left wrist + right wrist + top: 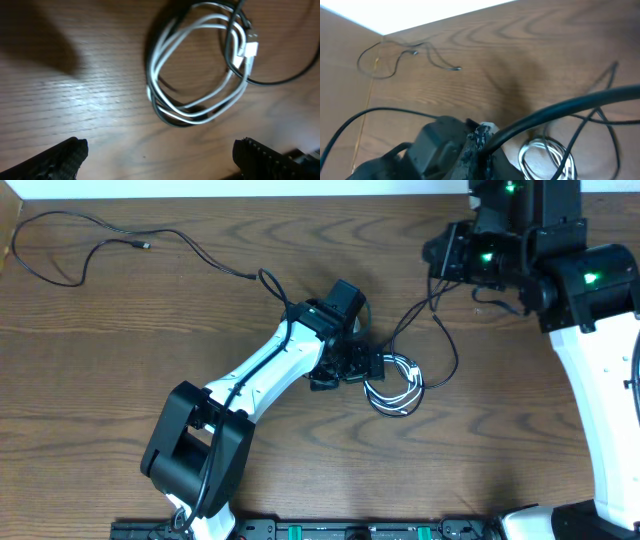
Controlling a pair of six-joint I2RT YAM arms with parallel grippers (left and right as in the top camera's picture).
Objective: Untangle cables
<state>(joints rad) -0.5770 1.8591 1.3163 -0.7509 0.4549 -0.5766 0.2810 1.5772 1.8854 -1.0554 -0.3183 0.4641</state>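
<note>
A coiled white cable lies mid-table with a thin black cable threaded through it. In the left wrist view the white cable rests on the wood ahead of my left gripper, whose jaws stand wide open and empty. Overhead, the left gripper sits just left of the coil. My right gripper is shut on the black cable, which runs down toward the white cable. Overhead, the right gripper hangs at the back right. A second black cable lies loose at the far left.
The second black cable trails near the table's back left corner, where the wooden top meets a white surface. The right arm's white forearm fills the right side. A black rail runs along the front edge.
</note>
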